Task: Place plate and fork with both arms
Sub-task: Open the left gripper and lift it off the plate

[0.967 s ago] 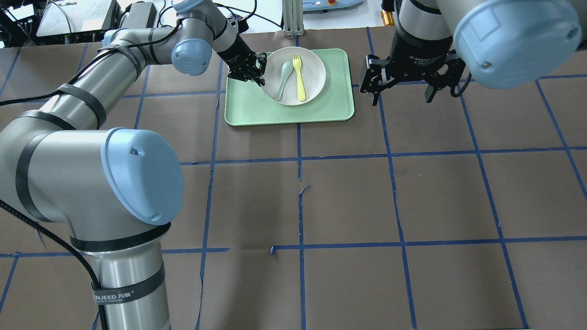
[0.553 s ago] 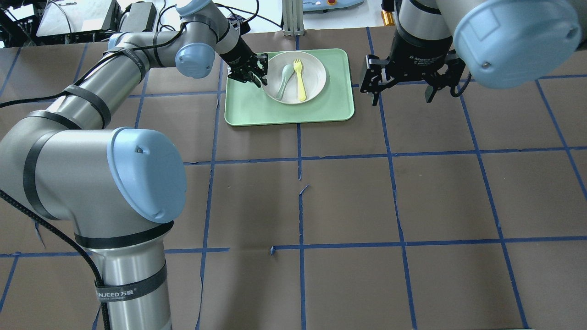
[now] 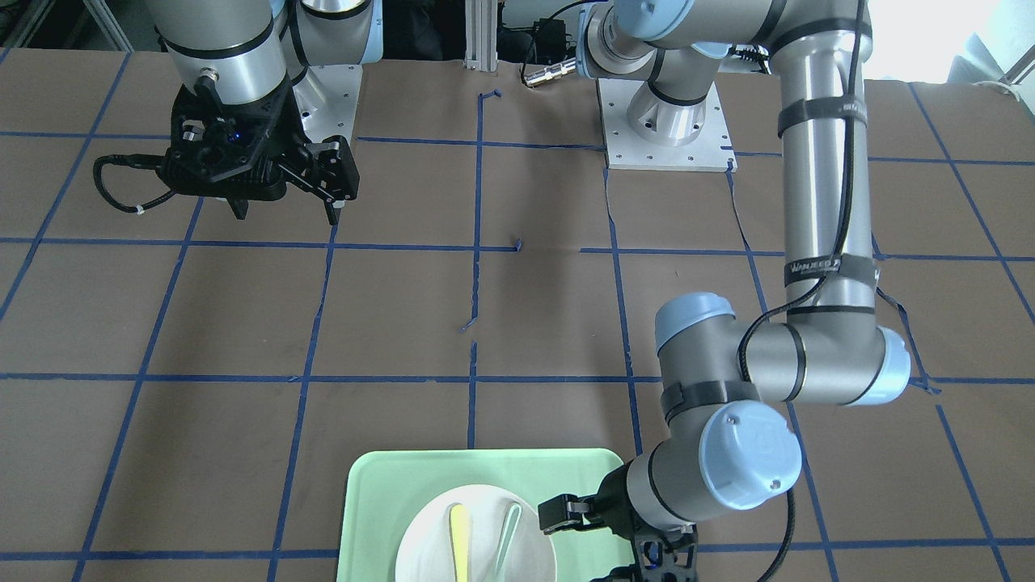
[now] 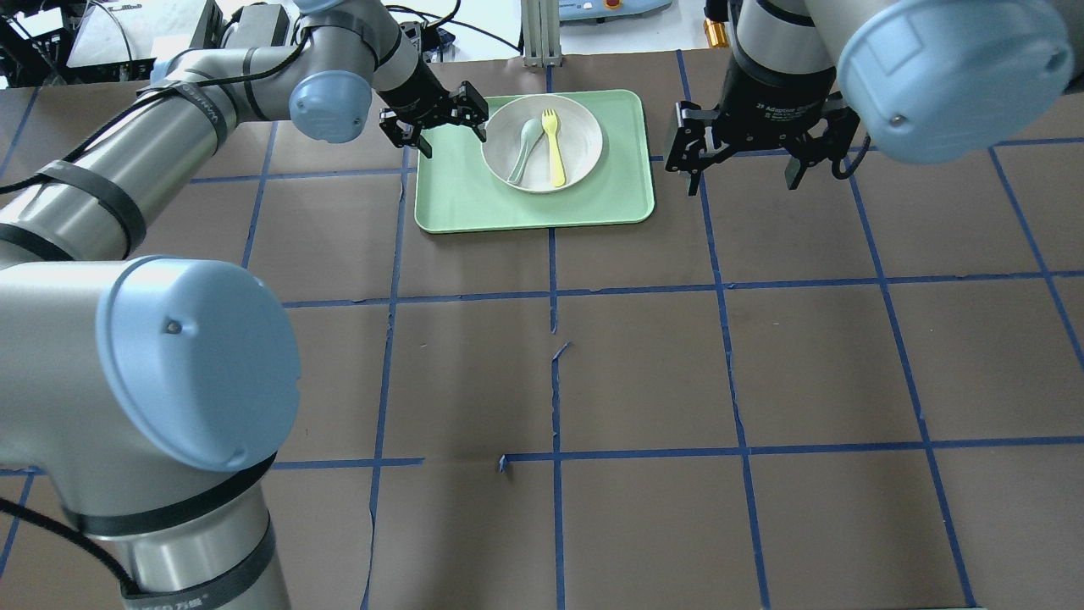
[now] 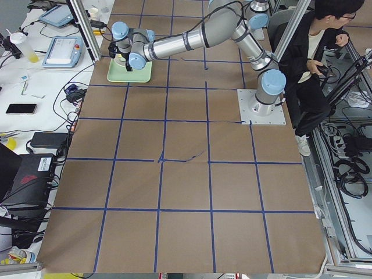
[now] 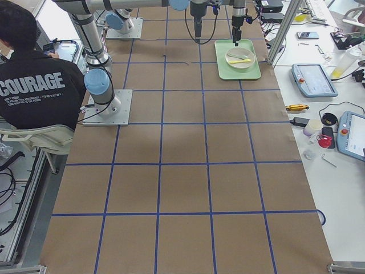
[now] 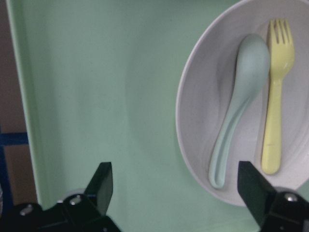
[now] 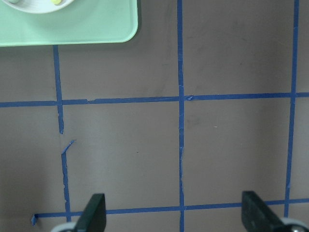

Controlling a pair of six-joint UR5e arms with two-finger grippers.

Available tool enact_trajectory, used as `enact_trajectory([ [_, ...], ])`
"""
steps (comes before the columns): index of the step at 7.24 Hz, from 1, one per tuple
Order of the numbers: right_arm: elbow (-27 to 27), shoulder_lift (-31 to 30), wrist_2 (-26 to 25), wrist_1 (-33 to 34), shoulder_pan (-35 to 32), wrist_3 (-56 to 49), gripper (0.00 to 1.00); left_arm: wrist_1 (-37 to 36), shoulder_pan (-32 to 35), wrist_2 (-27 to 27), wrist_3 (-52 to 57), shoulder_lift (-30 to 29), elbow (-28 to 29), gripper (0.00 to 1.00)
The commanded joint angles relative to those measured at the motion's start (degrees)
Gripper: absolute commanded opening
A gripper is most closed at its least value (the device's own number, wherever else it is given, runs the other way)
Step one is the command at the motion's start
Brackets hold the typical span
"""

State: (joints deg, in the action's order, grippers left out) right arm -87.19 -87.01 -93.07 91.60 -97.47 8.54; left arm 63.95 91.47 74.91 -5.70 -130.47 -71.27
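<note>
The off-white plate [image 4: 578, 135] sits on the mint-green tray [image 4: 474, 199] with the yellow fork [image 4: 554, 148] lying in it. My left gripper [image 4: 434, 124] is open and empty, just left of the plate's rim and apart from it. In the left wrist view its fingertips [image 7: 102, 178] hang over the tray [image 7: 96, 96] beside the plate [image 7: 203, 87] and fork [image 7: 275, 96]. My right gripper [image 4: 741, 169] is open and empty above the table to the right of the tray. The front-facing view shows the plate [image 3: 424, 550], the fork [image 3: 459, 540] and both grippers: the left [image 3: 598, 546] one on the right, the right [image 3: 287, 212] one on the left.
A pale grey-green spoon [image 4: 522, 148] lies in the plate to the left of the fork. The tray stands at the far middle of the brown table with its blue tape grid [image 4: 555, 381]. An operator [image 5: 317, 46] sits behind the robot.
My left gripper was closed at the plate's left rim; it has opened and drawn back to the left. The plate, fork and right arm have not moved.
</note>
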Motion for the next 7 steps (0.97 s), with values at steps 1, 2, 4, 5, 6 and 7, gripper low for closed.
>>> enact_trajectory([
  [1,0.0,0.0,0.0,0.1,0.0,0.2,1.0,1.3,-2.5,4.5,0.0,13.9,-12.8,1.0],
  [2,0.0,-0.1,0.0,0.0,0.0,0.2,1.0,1.6,-2.4,11.0,-0.1,20.4,-17.8,1.0],
  [4,0.0,-0.1,-0.1,0.1,0.0,0.2,1.0,7.8,-2.1,13.0,-3.0,32.5,-23.5,1.0],
  [5,0.0,-0.1,-0.2,0.0,0.0,0.2,1.0,10.0,-2.0,12.9,-3.6,36.0,-24.1,1.0],
  [6,0.0,-0.1,-0.1,0.0,0.0,0.0,1.0,14.8,-1.8,13.3,-3.5,38.2,-23.6,1.0],
  [7,0.0,-0.1,-0.1,0.0,0.0,-0.2,1.0,16.8,-1.7,15.8,-3.3,39.2,-23.2,1.0],
])
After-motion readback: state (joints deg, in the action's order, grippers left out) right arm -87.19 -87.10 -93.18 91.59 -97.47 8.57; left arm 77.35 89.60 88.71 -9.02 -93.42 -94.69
